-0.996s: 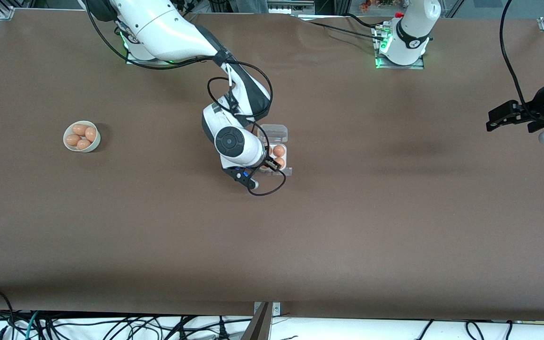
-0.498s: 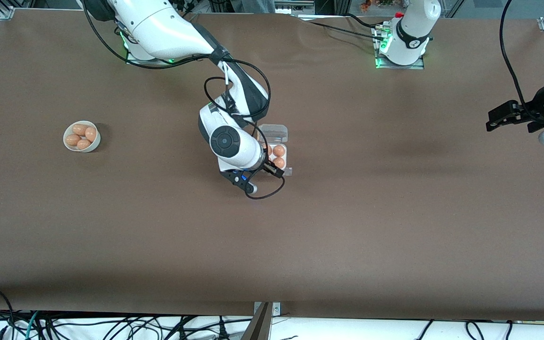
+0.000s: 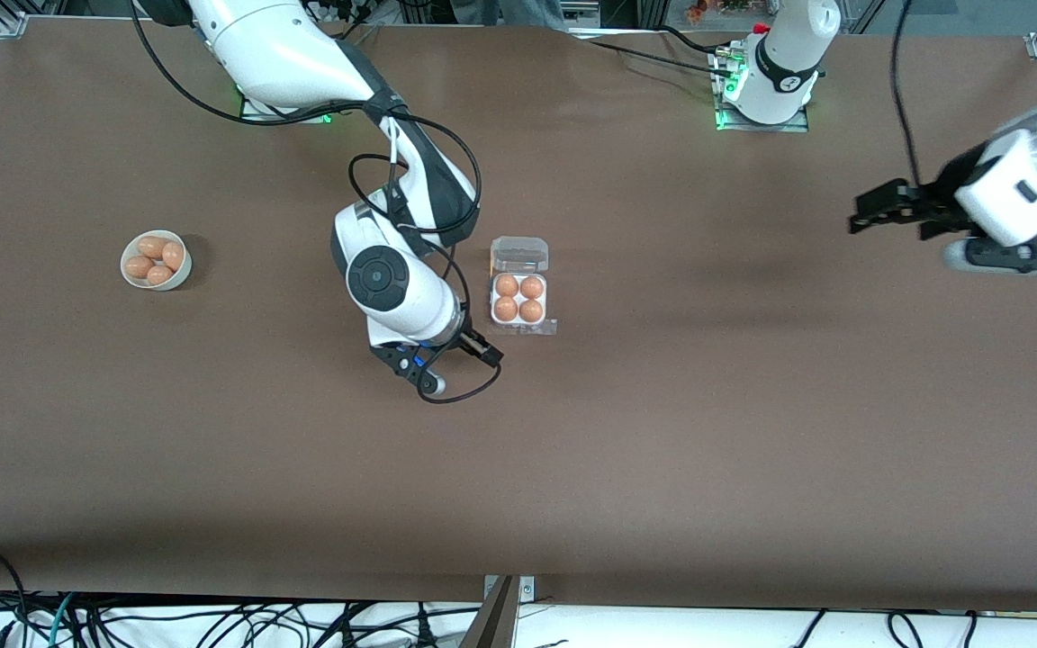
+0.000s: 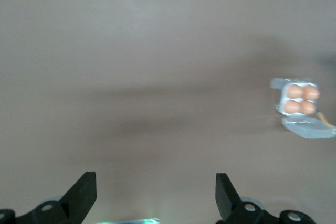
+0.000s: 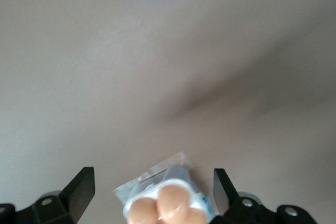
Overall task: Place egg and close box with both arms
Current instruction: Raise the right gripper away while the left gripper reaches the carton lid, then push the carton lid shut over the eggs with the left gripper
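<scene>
Front and wrist views of the tabletop. We see the right arm reaching from its base down to mid-table, elbow bent and wrist tipped toward the front camera. The right gripper hangs just beside the box, toward the right arm's end, its fingers spread wide and holding nothing. In the right wrist view the box shows between the fingers, a little way off.

The box sits near the table's middle with its clear lid folded back, lying farther from the front camera than the tray. All four cells are filled; the egg in the cell nearest the right gripper rests in the tray with the other three.

The left arm is moving in over its own end of the table, forearm roughly level. The left gripper points nearly straight down at the table, fingers wide apart and empty.

A white bowl holds what appear to be four more eggs, well apart from the box toward the right arm's end.
</scene>
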Available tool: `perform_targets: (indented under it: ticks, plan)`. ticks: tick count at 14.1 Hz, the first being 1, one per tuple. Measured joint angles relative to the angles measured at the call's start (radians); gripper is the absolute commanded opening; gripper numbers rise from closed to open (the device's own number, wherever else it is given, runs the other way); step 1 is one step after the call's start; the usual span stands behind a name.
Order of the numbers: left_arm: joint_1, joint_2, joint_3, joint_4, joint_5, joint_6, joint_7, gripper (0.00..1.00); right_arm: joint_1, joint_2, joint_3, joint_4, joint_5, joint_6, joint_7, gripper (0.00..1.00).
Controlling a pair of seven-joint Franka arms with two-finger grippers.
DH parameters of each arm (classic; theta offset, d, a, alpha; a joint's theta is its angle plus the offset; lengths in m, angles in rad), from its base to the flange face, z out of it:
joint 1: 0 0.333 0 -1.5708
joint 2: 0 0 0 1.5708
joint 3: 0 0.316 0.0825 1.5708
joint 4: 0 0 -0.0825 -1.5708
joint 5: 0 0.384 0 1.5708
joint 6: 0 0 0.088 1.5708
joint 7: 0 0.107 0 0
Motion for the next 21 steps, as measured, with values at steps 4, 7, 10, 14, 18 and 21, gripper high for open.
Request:
perform_targets:
  ticks: [4,7,10,14,18,21]
  plan:
    - [-0.033,0.058,-0.119,0.001,-0.054,0.0,-0.128,0.64,-0.033,-0.035,-0.051,-0.004,-0.005,-0.068,-0.165,1.0]
    - [-0.082,0.107,-0.125,0.001,-0.164,0.0,-0.219,0.44,-0.119,-0.119,-0.051,-0.069,-0.053,-0.09,-0.339,1.0]
    - [-0.181,0.177,-0.128,0.0,-0.205,-0.001,-0.314,0.26,-0.275,-0.273,0.016,-0.219,-0.161,-0.104,-0.535,1.0]
    - [-0.323,0.308,-0.13,0.004,-0.25,0.017,-0.355,0.12,-0.374,-0.465,0.04,-0.404,-0.269,-0.106,-0.702,1.0]
    - [-0.381,0.428,-0.13,0.043,-0.254,0.052,-0.386,0.09,-0.45,-0.611,0.042,-0.466,-0.288,-0.184,-0.812,1.0]
    - [-0.437,0.506,-0.13,0.066,-0.254,0.097,-0.42,0.1,-0.494,-0.716,0.043,-0.468,-0.289,-0.268,-0.836,1.0]
